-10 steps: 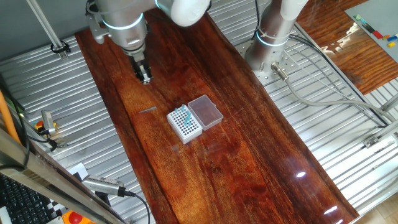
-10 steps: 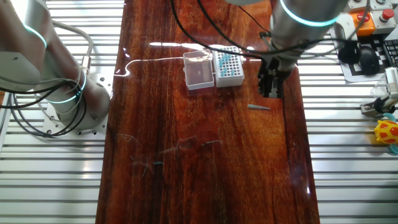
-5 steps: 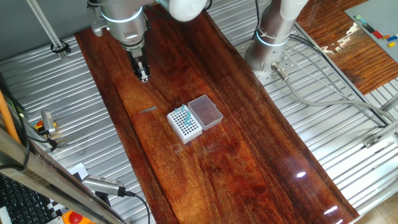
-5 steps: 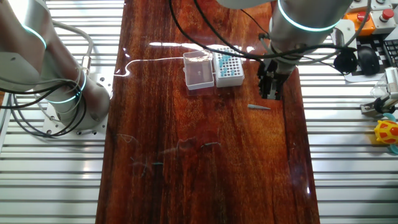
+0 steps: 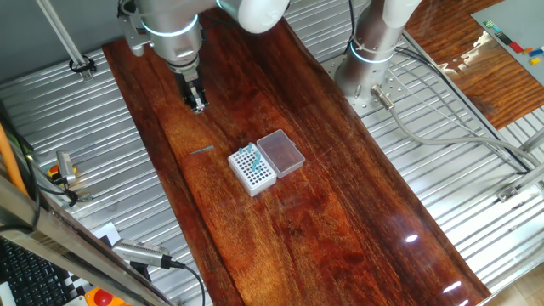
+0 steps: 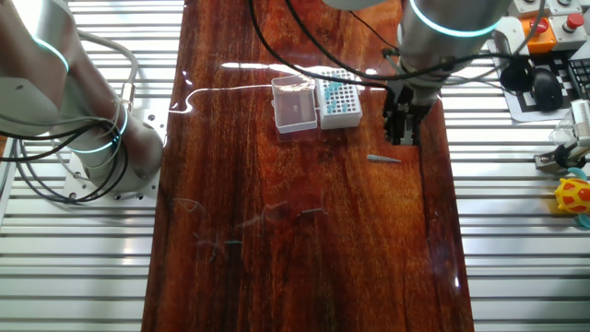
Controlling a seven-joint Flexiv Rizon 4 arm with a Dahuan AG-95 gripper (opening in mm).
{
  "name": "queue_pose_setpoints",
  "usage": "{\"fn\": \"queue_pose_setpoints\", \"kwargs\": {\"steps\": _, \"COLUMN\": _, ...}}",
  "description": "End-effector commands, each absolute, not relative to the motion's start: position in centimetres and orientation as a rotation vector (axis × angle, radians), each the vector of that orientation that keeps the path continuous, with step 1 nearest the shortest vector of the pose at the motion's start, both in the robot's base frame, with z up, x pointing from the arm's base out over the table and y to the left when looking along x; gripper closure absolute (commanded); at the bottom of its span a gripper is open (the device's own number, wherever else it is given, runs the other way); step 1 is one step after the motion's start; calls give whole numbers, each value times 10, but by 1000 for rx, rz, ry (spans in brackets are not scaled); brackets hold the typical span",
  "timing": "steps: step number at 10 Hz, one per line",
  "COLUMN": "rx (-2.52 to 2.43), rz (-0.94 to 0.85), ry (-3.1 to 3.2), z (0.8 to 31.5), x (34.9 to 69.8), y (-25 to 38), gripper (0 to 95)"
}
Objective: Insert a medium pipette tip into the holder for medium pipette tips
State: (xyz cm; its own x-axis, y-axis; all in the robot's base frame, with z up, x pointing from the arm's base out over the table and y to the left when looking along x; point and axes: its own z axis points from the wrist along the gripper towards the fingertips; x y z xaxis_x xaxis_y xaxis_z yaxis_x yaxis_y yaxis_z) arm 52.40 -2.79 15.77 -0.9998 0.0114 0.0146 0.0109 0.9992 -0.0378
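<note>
From one fixed view, the gripper point(image 5: 198, 105) hangs above the wood with nothing in it; the medium pipette tip point(image 5: 202, 151) lies flat near the holder point(image 5: 252, 168). Whether its fingers are spread I cannot tell. From the other fixed view (gripper point(image 6: 400, 138) close by the tip point(image 6: 384, 159)), a slightly off descent could flick that sliver away

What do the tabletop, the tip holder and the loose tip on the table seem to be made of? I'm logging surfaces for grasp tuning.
Tabletop: dark reddish wood or wood veneer, glossy, showing grain and light reflections.
Holder for medium pipette tips: likely matte white plastic with a hole grid; its open lid looks like clear plastic, the wood showing through.
Medium pipette tip: greyish, probably plastic; too small to tell.
</note>
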Motion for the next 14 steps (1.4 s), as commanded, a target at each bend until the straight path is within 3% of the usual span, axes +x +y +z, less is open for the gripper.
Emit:
{"fn": "queue_pose_setpoints", "kwargs": {"steps": 1, "rx": -89, "rz": 46, "ry": -3125, "z": 143, "x": 536, "y": -21, "gripper": 760}}
{"fn": "queue_pose_setpoints", "kwargs": {"steps": 6, "rx": -124, "rz": 46, "ry": -3132, "z": 102, "x": 555, "y": -14, "gripper": 760}}
{"fn": "queue_pose_setpoints", "kwargs": {"steps": 14, "rx": -90, "rz": 67, "ry": -3121, "z": 102, "x": 555, "y": -14, "gripper": 760}}
